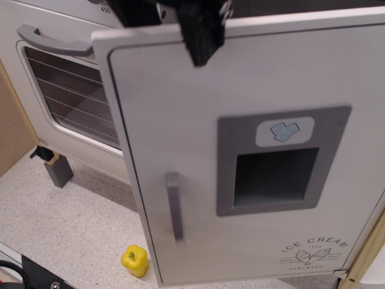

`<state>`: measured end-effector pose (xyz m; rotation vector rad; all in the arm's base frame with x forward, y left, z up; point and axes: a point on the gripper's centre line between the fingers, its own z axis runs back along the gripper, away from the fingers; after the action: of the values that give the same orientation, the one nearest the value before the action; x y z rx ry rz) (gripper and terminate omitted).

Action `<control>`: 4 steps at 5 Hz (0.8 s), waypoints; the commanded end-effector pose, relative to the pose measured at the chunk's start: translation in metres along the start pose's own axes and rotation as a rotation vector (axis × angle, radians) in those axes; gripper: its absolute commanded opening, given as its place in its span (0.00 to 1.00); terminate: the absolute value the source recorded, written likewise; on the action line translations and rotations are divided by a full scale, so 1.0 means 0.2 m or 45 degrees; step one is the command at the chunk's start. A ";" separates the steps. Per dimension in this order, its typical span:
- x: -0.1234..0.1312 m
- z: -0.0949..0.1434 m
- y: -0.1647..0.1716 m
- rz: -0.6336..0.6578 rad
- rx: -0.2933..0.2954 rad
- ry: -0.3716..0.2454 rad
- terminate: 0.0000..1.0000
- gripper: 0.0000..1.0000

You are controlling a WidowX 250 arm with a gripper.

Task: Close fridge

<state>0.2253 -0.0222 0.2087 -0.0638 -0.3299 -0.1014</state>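
The white fridge door [198, 108] fills the right of the view, with a grey vertical handle [175, 208], a grey dispenser panel [277, 159] with an ice-cube sticker, and "ICE CREAM" lettering [313, 248]. It faces the camera almost square-on, and the fridge's inside is hidden behind it. My black gripper [203, 43] presses against the door's upper front face near its top edge. Only one dark finger shows clearly, so its opening cannot be read.
To the left is the white oven door [66, 96] with a wire-rack window and a horizontal grey handle [51, 41]. A yellow toy pepper [134, 260] lies on the speckled floor below the fridge door. A wooden panel [12, 126] stands at far left.
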 end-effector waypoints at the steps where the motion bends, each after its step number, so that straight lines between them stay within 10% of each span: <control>1: 0.05 0.11 0.02 0.039 0.008 -0.024 0.00 1.00; 4: -0.12 0.21 -0.06 -0.038 -0.022 -0.051 0.00 1.00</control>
<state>0.1893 -0.0362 0.2334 -0.0763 -0.3462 -0.1300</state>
